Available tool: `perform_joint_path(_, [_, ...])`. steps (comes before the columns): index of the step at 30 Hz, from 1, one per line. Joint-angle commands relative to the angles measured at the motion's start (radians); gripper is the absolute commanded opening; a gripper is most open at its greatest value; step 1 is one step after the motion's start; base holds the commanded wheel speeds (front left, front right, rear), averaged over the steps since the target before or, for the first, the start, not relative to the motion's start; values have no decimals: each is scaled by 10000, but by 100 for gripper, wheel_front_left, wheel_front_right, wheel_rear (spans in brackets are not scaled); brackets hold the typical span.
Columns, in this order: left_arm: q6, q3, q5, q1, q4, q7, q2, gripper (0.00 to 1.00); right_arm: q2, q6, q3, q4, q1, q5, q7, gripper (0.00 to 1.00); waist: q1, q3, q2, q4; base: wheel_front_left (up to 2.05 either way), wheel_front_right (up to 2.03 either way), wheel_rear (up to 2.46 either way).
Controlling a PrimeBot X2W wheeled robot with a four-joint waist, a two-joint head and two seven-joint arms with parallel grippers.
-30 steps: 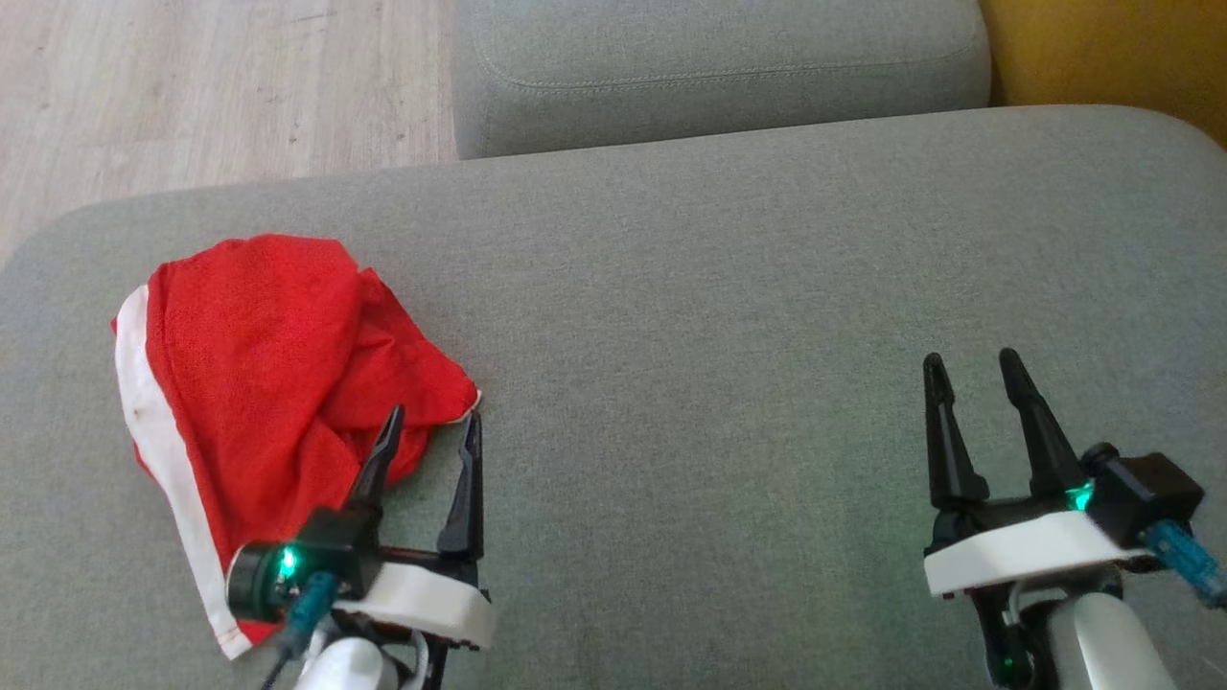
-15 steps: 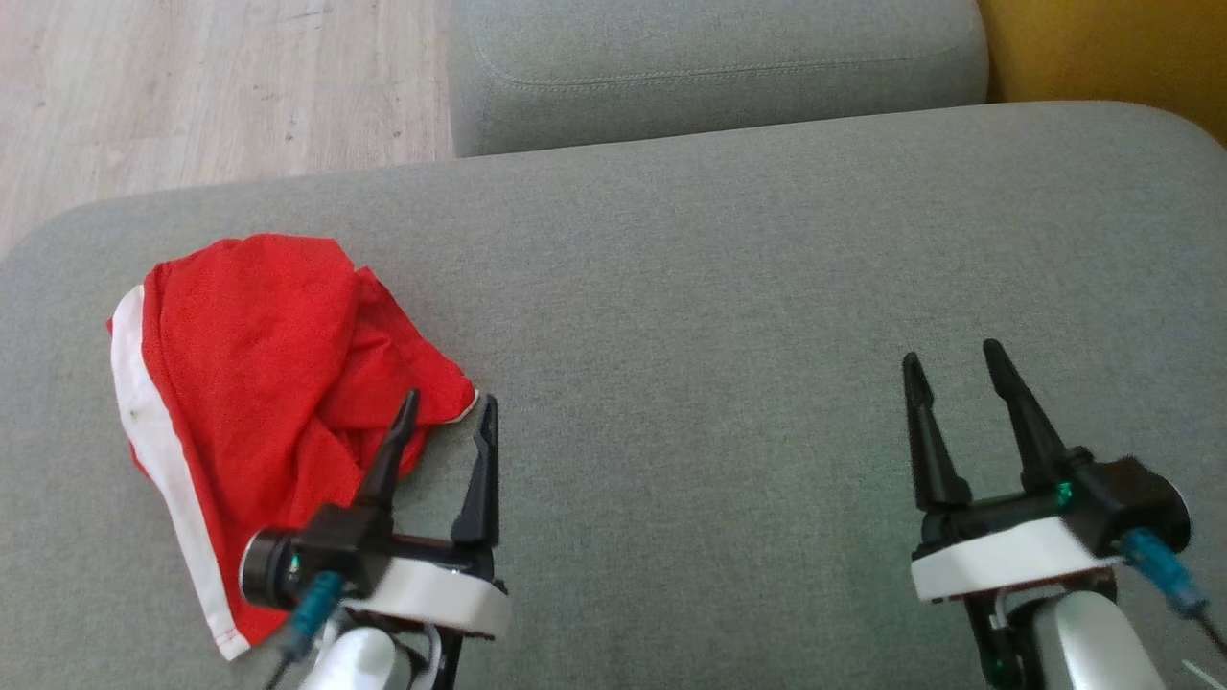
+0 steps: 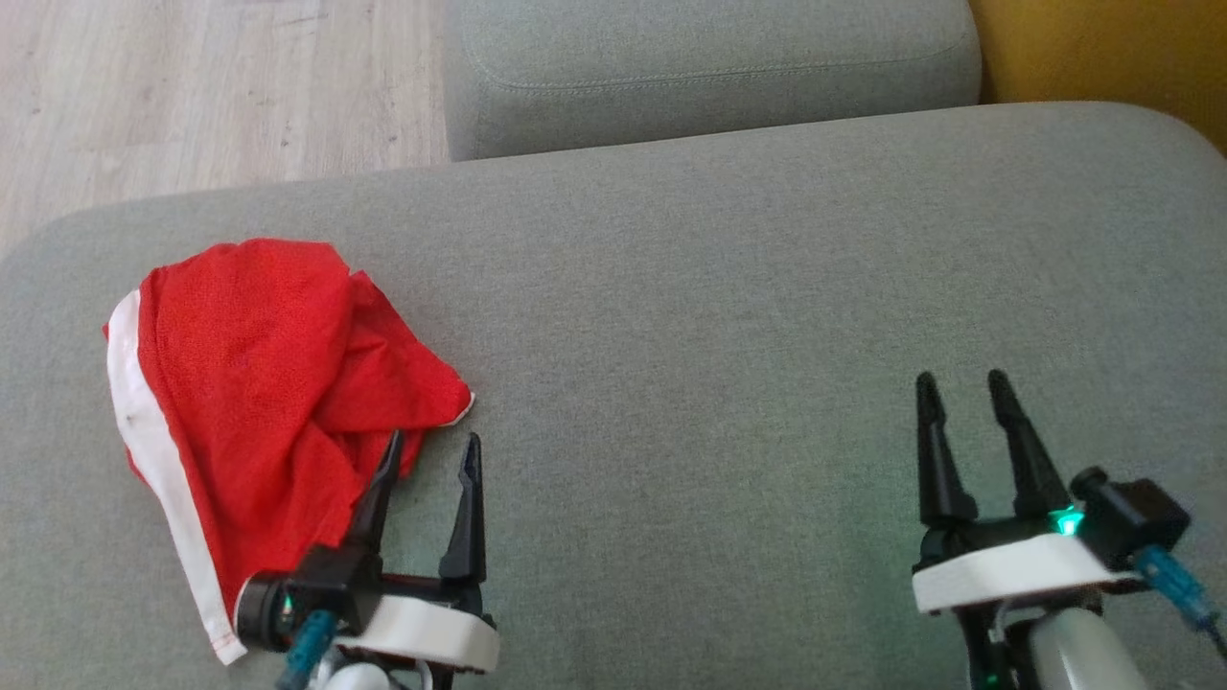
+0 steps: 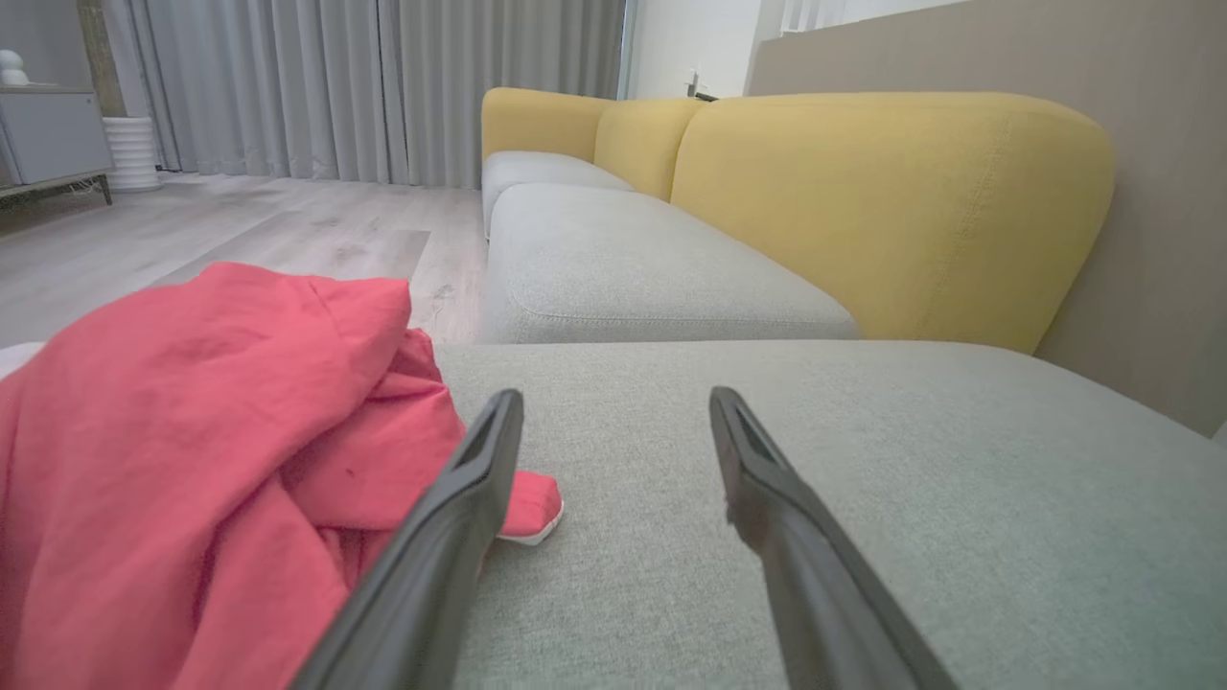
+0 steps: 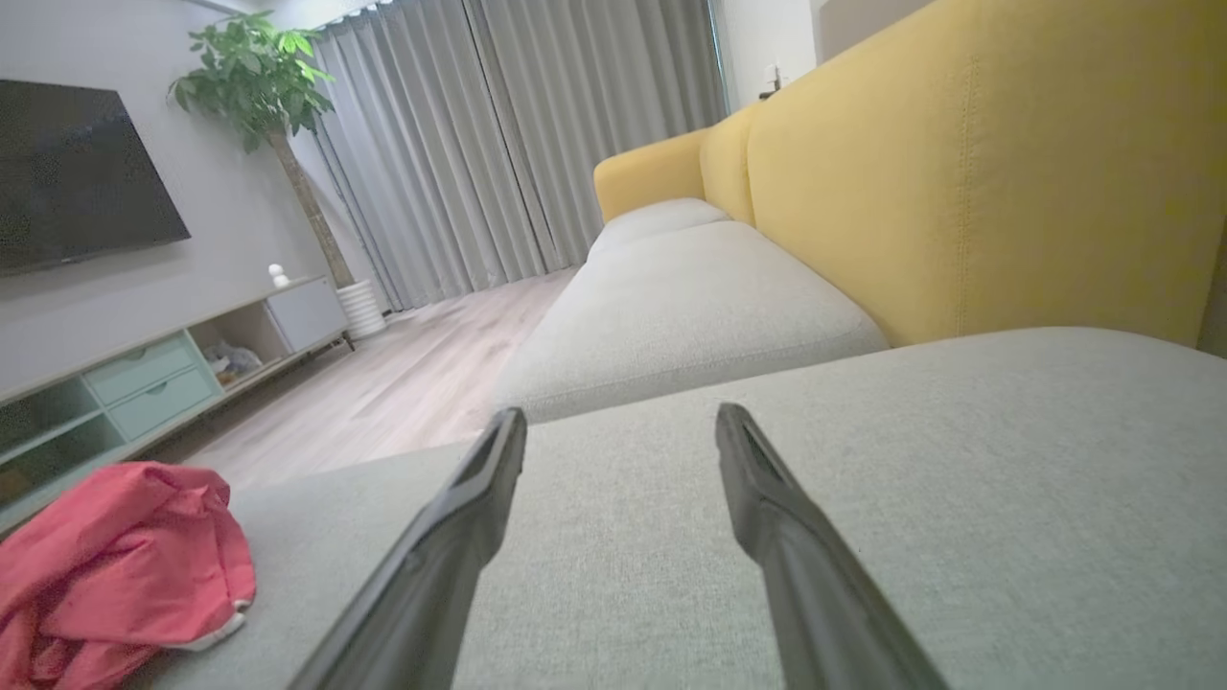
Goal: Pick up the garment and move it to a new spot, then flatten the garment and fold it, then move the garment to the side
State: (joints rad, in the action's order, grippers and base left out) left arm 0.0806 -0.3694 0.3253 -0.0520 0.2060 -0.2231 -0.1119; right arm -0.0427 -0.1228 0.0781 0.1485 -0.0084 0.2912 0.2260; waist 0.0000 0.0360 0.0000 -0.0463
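The garment (image 3: 259, 383) is a crumpled red cloth with a white band along its left edge, lying on the left part of the grey sofa cushion (image 3: 719, 287). My left gripper (image 3: 431, 443) stands open just at the garment's lower right corner, its left finger over the cloth edge, nothing between the jaws. In the left wrist view the garment (image 4: 192, 450) bulks up to the left of the open left gripper (image 4: 613, 402). My right gripper (image 3: 959, 383) is open over bare cushion far to the right. The right wrist view has the garment (image 5: 115, 556) at its lower left, well away from the open right gripper (image 5: 623, 417).
A second grey seat cushion (image 3: 709, 67) lies beyond the one in use, with a yellow backrest (image 3: 1102, 48) at the far right. Wooden floor (image 3: 192, 86) runs past the cushion's far left edge. A TV cabinet (image 5: 144, 383) and a potted plant (image 5: 249, 67) stand across the room.
Both grippers have drawn back a little toward the near edge after edging forward; the left one's tips now sit just short of the garment's corner. The garment lies as before.
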Motion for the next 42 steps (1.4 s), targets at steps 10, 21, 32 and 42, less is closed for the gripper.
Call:
perform_joint_path(10, [-352, 547, -1278, -300, 175, -387, 331, 100, -75, -79, 395, 31, -268, -886, 358, 100, 0, -108, 0, 5, 0, 0, 0])
perform_joint_path(21, [-611, 1026, -1490, -186, 247, -387, 525, 100, -75, -79, 613, 16, -224, -1021, 358, 100, 0, -221, 0, 495, 0, 0, 0])
perform_joint_path(32, [-505, 1469, -1713, 61, 339, -387, 567, 100, -75, -79, 1197, 72, -64, -1128, 358, 100, 0, -454, 0, 1622, 0, 0, 0])
perform_joint_path(42, [-493, 1884, -1878, 288, 398, -387, 570, 100, -75, -79, 1852, 118, 67, -1102, 358, 100, 0, -652, 0, 3077, 0, 0, 0])
